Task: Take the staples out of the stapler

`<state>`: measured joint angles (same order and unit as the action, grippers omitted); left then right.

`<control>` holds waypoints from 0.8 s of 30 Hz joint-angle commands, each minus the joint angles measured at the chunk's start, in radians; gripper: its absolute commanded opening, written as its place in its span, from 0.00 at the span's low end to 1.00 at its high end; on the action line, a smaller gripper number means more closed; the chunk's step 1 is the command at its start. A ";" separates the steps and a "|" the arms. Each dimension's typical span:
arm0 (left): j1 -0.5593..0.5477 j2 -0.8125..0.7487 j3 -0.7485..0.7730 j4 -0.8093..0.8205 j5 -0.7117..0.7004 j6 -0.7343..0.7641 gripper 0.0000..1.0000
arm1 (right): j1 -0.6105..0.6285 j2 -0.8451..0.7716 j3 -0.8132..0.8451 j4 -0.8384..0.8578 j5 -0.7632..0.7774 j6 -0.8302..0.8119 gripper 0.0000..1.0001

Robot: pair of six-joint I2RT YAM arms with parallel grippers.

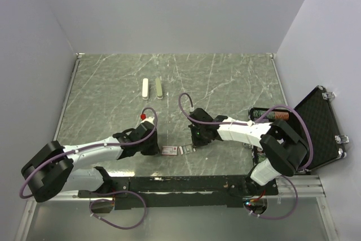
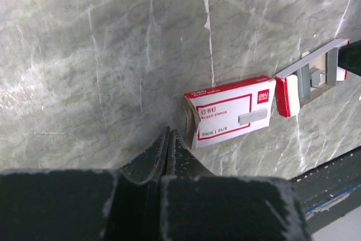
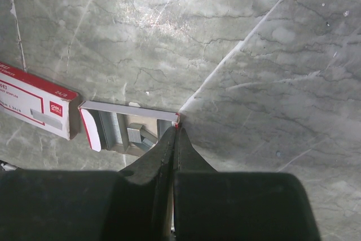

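White tubular links [image 1: 90, 150] between bulky black joints [image 1: 48, 171]. Purple cables [image 1: 180, 103] looped alongside. Matte black fingers [image 2: 155, 159], tapered, scuffed pale at the edges.

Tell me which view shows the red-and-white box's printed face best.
Left wrist: the whole red-and-white box lies face up with its print visible. Right wrist catches most of it, cut off at the picture's left edge. Top external shows just a tiny patch.

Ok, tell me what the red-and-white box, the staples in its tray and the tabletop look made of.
Red-and-white box: thin card, matte printed, with folded edges.
Staples: likely metal, dull grey strips with slight sheen.
Tabletop: marble-look, grey-green with white veins, glossy glare; stone or laminate, can't tell.
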<state>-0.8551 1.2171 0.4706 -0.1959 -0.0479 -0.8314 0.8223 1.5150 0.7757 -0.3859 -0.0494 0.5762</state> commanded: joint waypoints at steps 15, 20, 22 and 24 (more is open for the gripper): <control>-0.005 0.050 -0.004 0.072 0.033 0.012 0.01 | 0.026 0.022 0.053 -0.019 0.013 0.004 0.00; -0.005 0.041 -0.010 0.069 0.037 0.011 0.01 | 0.025 0.045 0.069 -0.008 0.016 0.013 0.00; -0.006 0.036 -0.013 0.067 0.039 0.009 0.01 | 0.024 0.057 0.079 -0.005 0.020 0.017 0.00; -0.007 0.033 -0.016 0.062 0.039 0.008 0.01 | 0.023 0.066 0.086 0.002 0.017 0.020 0.00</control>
<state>-0.8551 1.2568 0.4702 -0.1162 -0.0227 -0.8284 0.8421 1.5566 0.8200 -0.4038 -0.0475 0.5804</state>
